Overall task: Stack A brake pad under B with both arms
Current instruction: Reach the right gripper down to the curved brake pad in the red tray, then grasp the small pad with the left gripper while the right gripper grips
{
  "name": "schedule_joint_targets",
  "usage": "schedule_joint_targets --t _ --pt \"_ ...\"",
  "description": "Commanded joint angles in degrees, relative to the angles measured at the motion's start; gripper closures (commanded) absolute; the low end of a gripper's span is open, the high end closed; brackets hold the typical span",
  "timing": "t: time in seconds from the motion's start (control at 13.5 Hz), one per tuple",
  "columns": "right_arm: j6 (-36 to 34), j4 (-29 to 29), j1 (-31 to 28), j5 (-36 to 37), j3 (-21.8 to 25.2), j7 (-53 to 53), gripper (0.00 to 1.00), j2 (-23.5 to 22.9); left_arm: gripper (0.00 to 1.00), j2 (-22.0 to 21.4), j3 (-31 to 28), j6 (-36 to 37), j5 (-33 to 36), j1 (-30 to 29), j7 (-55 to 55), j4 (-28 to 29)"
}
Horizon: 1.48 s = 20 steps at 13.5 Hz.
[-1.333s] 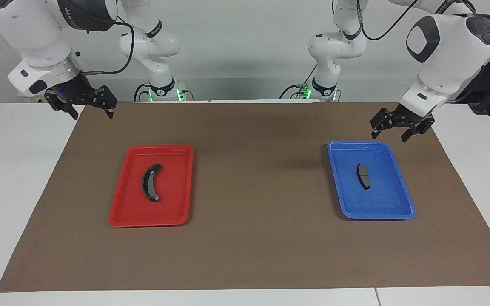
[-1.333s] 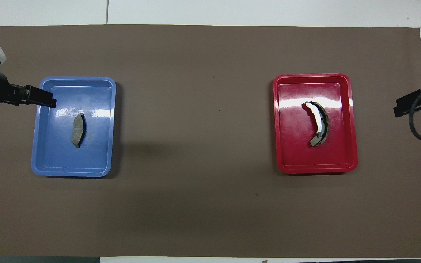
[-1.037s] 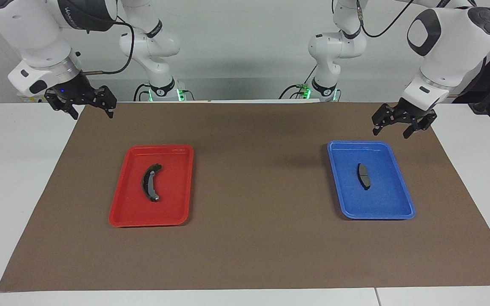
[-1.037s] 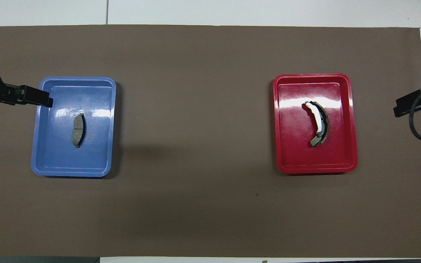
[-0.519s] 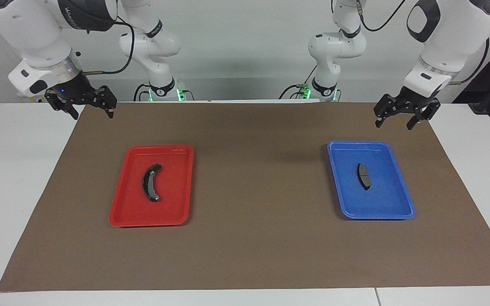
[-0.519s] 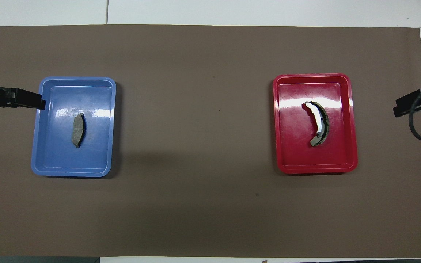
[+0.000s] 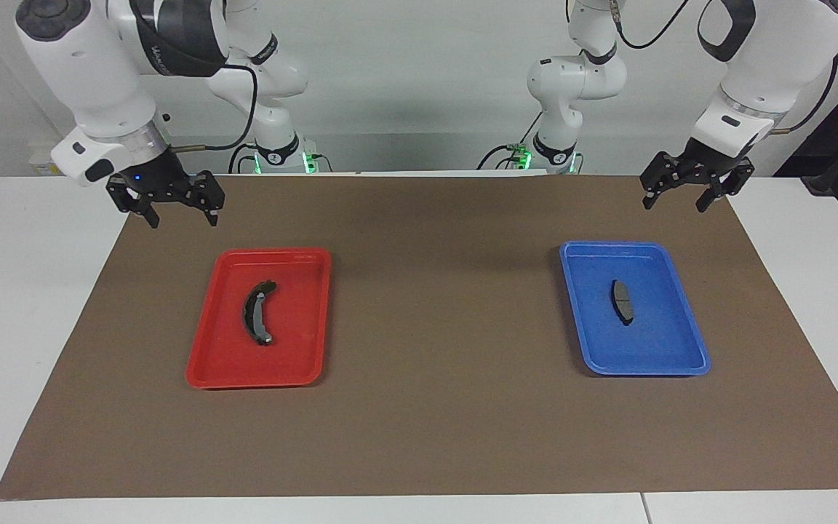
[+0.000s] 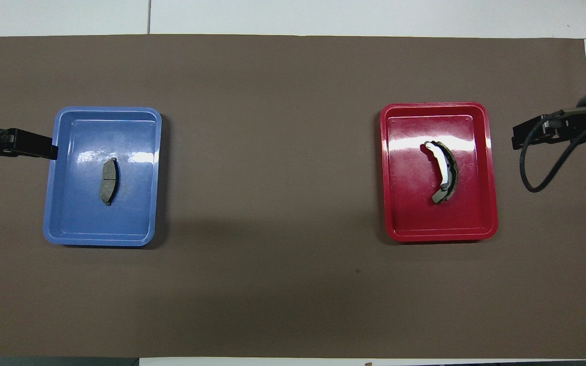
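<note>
The right gripper (image 7: 180, 207), fingers spread and empty, hangs over the brown mat (image 7: 433, 407) just short of the red tray (image 7: 204, 364) holding the crescent pad B (image 7: 258, 311), seemingly poised to descend. The left gripper (image 7: 695, 188), also spread, waits above the mat just short of the blue tray (image 7: 681, 356), where the A brake pad (image 7: 622, 300) lies.

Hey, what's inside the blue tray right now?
Only the A brake pad lies in the blue tray, flat on its floor near the middle. The tray floor directly beneath the pad is covered. B sits apart in the red tray. Nothing else shows inside.
</note>
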State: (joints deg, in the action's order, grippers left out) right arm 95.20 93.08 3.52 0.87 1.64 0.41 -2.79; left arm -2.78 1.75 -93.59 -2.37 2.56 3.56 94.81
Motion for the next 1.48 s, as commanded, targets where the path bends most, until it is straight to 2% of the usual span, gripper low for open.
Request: schedule_joint_targets --t 0.0,0.22,0.52,0.74,1.04,1.26,1.41 --pt "8.0 7.4 -0.3 -3.5 -0.3 1.0 0.01 0.3 0.00 0.0 -0.3 1.7 1.0 -0.4 -0.7 -0.5" --pt "19.2 16.6 -0.3 -5.0 -0.4 0.6 0.01 -0.8 0.00 0.1 -0.5 2.4 1.0 -0.2 -0.7 -1.1" --pt "31.0 23.6 0.0 -5.4 -0.5 0.1 0.03 -3.4 0.00 0.1 -2.4 0.7 1.0 -0.4 0.7 1.2" --pt "35.1 25.5 0.0 -5.0 -0.6 -0.2 0.09 -6.0 0.00 -0.6 -2.7 -8.2 1.0 -0.4 2.1 10.7" --pt "37.9 26.0 0.0 -4.7 -0.8 -1.4 0.14 -9.2 0.00 0.9 -2.7 -26.1 1.0 -0.5 2.2 24.7" --pt "38.8 26.3 0.0 -4.6 -0.8 -5.0 0.19 -10.9 0.01 5.8 -2.8 -36.4 1.0 -0.8 2.5 29.1" --pt "38.7 26.5 0.0 -4.6 -0.8 -5.0 0.21 -11.3 0.01 8.7 -3.2 -37.2 1.0 -0.7 2.4 29.1"
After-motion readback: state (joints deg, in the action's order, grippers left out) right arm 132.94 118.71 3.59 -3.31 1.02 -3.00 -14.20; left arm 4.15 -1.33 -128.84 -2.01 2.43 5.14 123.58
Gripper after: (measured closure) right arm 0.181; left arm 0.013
